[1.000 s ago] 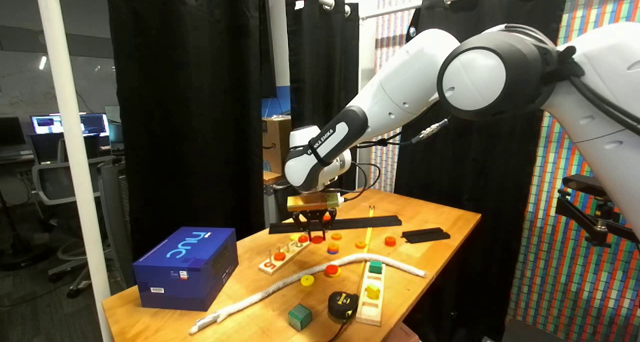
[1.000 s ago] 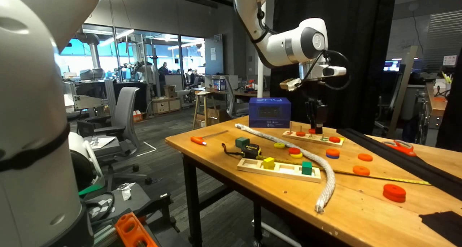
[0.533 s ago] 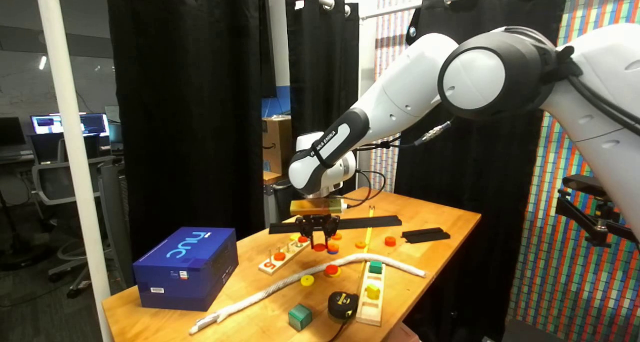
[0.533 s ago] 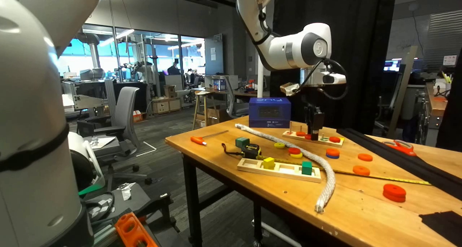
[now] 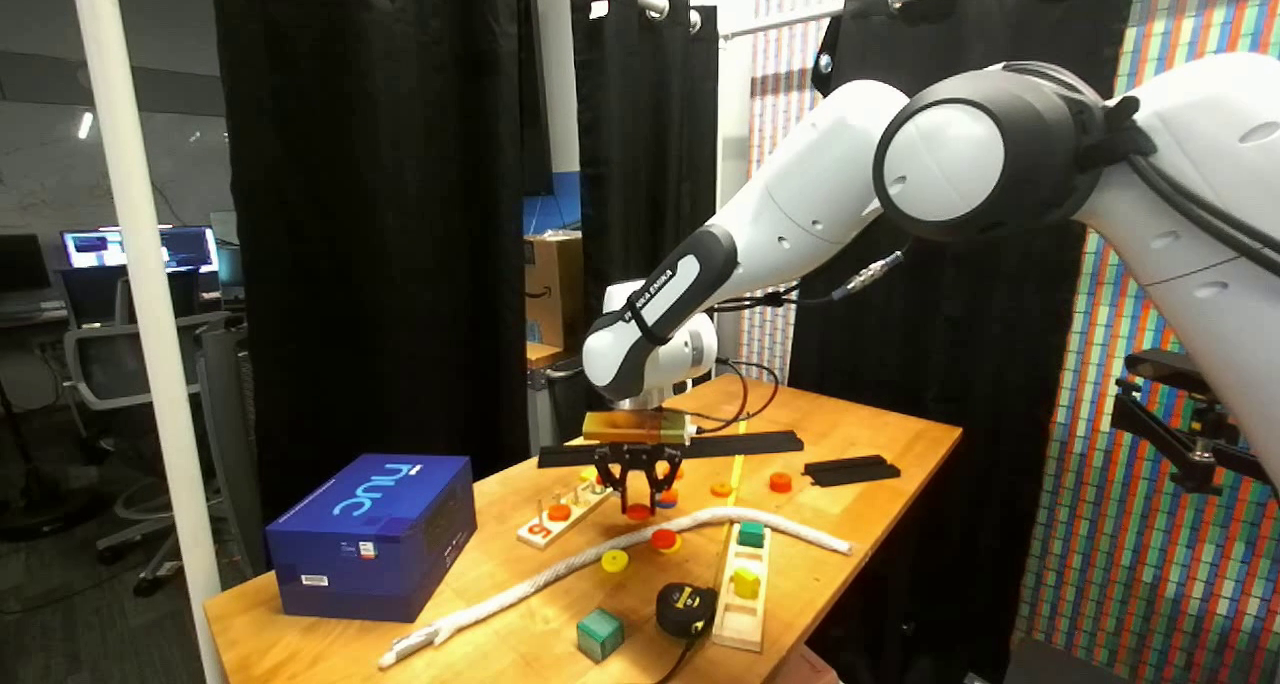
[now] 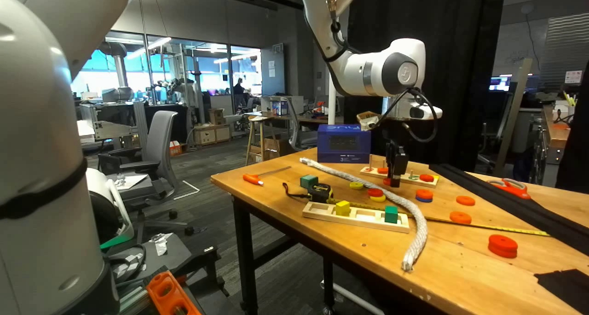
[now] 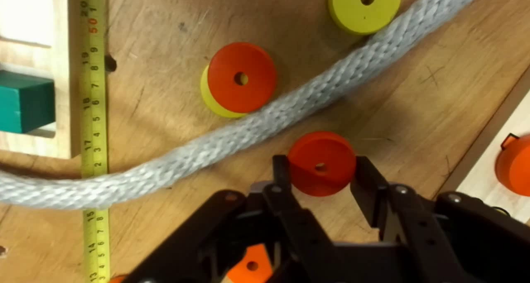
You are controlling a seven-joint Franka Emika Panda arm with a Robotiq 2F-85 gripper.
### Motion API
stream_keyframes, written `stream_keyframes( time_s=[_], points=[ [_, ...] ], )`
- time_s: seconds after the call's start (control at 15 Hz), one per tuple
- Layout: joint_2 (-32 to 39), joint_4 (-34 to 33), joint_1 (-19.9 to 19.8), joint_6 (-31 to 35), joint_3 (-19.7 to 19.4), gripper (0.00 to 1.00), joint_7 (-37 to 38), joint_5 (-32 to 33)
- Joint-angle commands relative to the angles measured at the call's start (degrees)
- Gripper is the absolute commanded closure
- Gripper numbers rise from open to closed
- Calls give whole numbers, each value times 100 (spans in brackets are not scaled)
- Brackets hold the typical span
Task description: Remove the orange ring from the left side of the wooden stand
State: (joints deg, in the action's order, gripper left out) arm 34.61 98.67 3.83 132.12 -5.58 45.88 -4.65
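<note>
1. Gripper (image 5: pixel 638 511) has dropped since a second ago, bringing the orange ring (image 7: pixel 322 155) closer to the rope (image 7: pixel 269 123).
2. It's got the ring clamped near the rope; ring's kinda reddish, little centre hole.
3. Tray (image 6: pixel 354 220) across the rope from the wooden stand (image 5: pixel 583 507) holds a green block (image 6: pixel 391 214) nearest the rope, yellow block (image 6: pixel 342 208) further off.

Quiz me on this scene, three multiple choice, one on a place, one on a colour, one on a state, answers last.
1. Where is the yellow block? A: floor. B: slotted tray. C: chair.
2. What colour is the nuc box? A: red. B: white. C: blue.
3. What state is the hand in? A: gripping a ring. B: open, empty. C: out of view.

1 B: both exterior views show it in a slot.
2 C: its sides show blue.
3 A: in the wrist view the ring touches both fingertips.
</note>
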Motion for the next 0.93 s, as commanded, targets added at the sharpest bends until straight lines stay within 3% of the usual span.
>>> stream_keyframes(
  time_s=[0.0,0.07,0.13,0.2,0.47,0.53,0.87],
  points=[
    [7,68,-83,160,58,81,-157,-167],
    [29,58,-83,152,51,81,-146,-164],
    [50,47,-86,128,53,33,-139,-170],
    [69,39,-87,115,53,31,-139,-172],
    [131,25,-72,91,43,3,-128,-153],
    [132,21,-66,77,41,0,-120,-150],
    [-144,70,134,-28,7,0,-23,23]
  ],
)
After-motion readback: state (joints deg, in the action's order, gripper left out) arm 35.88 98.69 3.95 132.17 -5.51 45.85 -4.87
